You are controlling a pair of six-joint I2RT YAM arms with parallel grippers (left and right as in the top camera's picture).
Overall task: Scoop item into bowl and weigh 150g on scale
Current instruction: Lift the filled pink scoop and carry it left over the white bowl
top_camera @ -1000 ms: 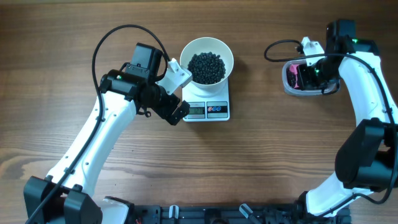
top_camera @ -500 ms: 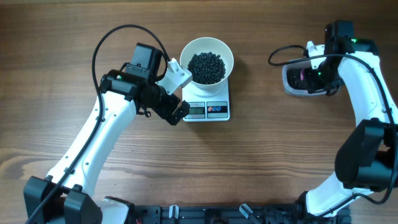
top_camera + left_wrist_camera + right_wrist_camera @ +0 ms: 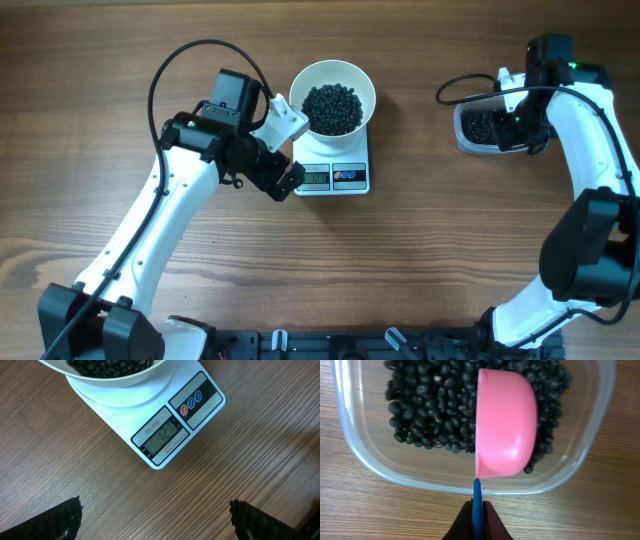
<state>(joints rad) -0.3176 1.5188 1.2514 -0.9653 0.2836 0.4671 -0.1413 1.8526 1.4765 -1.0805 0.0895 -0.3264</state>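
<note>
Pink plastic scoop (image 3: pixel 506 425) turned on edge over a clear plastic tub (image 3: pixel 365 455) of tiny black beans (image 3: pixel 425 405); more fill a round white bowl (image 3: pixel 304 80) on a small white digital scale (image 3: pixel 200 375).

The right gripper (image 3: pixel 477 510) is pinched tight on the scoop's thin blue handle (image 3: pixel 477 492). The left gripper (image 3: pixel 157 517) hangs spread wide and empty, just beside the scale. The beans look hard, loose and quick to roll, so they are probably best carried level by that handle.

Brown wooden table (image 3: pixel 420 260), clear plastic tub (image 3: pixel 462 128) at the upper right, pink scoop (image 3: pixel 506 425) with thin blue handle (image 3: pixel 477 492) over the tub
</note>
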